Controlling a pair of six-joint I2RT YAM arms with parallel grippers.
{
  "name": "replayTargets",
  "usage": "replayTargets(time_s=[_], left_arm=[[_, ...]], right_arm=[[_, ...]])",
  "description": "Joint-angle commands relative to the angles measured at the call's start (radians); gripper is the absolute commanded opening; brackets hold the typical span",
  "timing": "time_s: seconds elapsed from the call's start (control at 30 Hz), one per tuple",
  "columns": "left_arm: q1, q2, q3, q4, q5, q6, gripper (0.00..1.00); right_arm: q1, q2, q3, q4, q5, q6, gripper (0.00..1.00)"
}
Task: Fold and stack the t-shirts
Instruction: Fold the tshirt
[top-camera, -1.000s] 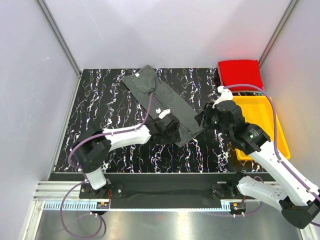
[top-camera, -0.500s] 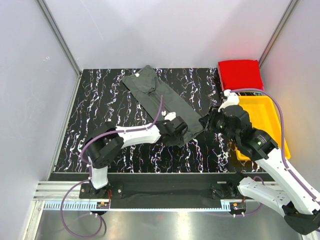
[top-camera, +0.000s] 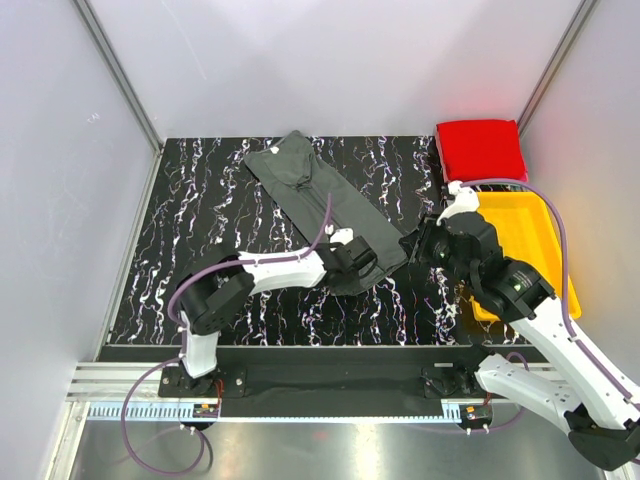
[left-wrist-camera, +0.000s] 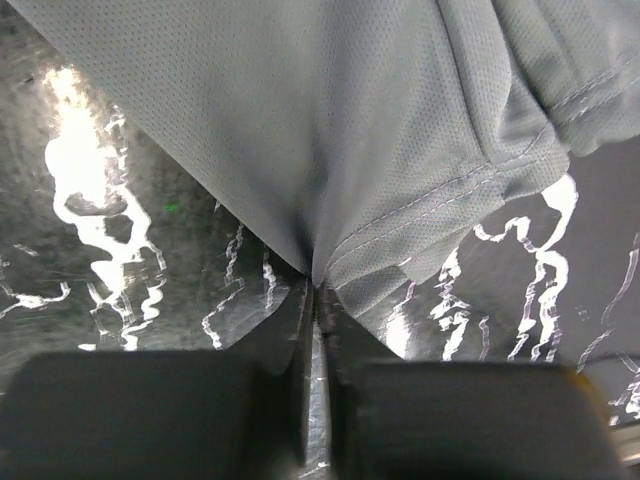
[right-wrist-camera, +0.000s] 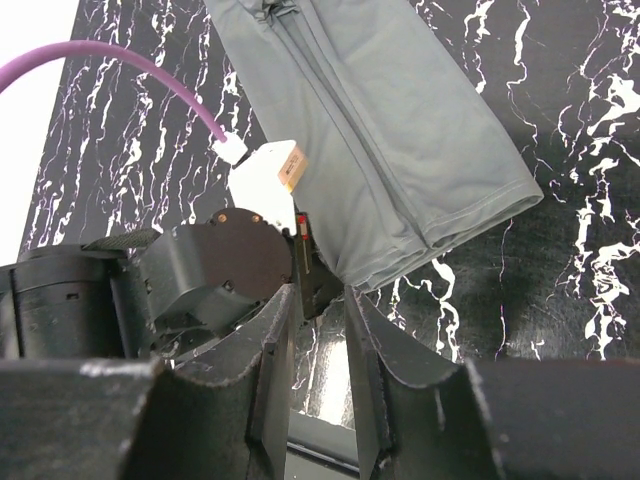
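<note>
A grey t-shirt, folded into a long strip, lies diagonally on the black marbled table. My left gripper is at the strip's near right end. In the left wrist view its jaws are shut on the hem of the grey t-shirt, and the cloth puckers into the pinch. My right gripper hangs just right of that end. Its jaws stand open with nothing between them, above the table beside the grey t-shirt. A folded red t-shirt lies at the back right corner.
A yellow tray sits on the right side of the table, partly under my right arm. White walls enclose the table on the left, back and right. The left arm's wrist is close in front of my right gripper.
My left gripper moved down at the shirt's near end and shut on its hem. My right gripper shifted slightly right and stayed open.
</note>
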Motion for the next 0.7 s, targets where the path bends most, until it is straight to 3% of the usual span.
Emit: replayTargets(time_s=[0.0,0.13,0.43,0.47,0.5,0.53,0.6,0.63,0.67], left_arm=[[-0.007,-0.083,-0.034,-0.033,-0.040,0.020,0.00],[-0.009,-0.169,-0.141,-0.079,-0.022,0.037,0.00],[-0.009,-0.552,-0.488,-0.281,-0.028,0.011,0.01],[-0.009,-0.602,-0.511,-0.288,-0.016,-0.007,0.05],[-0.009,-0.624,-0.534,-0.297,-0.008,-0.021,0.25],[-0.009,-0.647,-0.563,-0.306,-0.006,-0.035,0.35],[-0.009,-0.707,-0.574,-0.333,-0.014,-0.059,0.45],[-0.009,-0.730,-0.568,-0.347,-0.025,-0.065,0.55],[-0.007,-0.770,-0.562,-0.358,-0.044,-0.069,0.58]], right_arm=[[-0.005,-0.006,-0.007,0.011,0.014,0.022,0.33],[-0.005,0.006,-0.015,0.000,-0.033,0.033,0.34],[-0.005,0.036,-0.145,0.068,-0.143,0.111,0.33],[-0.005,0.049,-0.180,0.080,-0.183,0.120,0.33],[-0.005,0.061,-0.199,0.097,-0.197,0.132,0.34],[-0.005,0.082,-0.217,0.135,-0.212,0.139,0.34],[-0.005,0.102,-0.269,0.183,-0.271,0.152,0.36],[-0.005,0.127,-0.288,0.232,-0.326,0.154,0.38],[-0.005,0.145,-0.311,0.244,-0.355,0.156,0.43]])
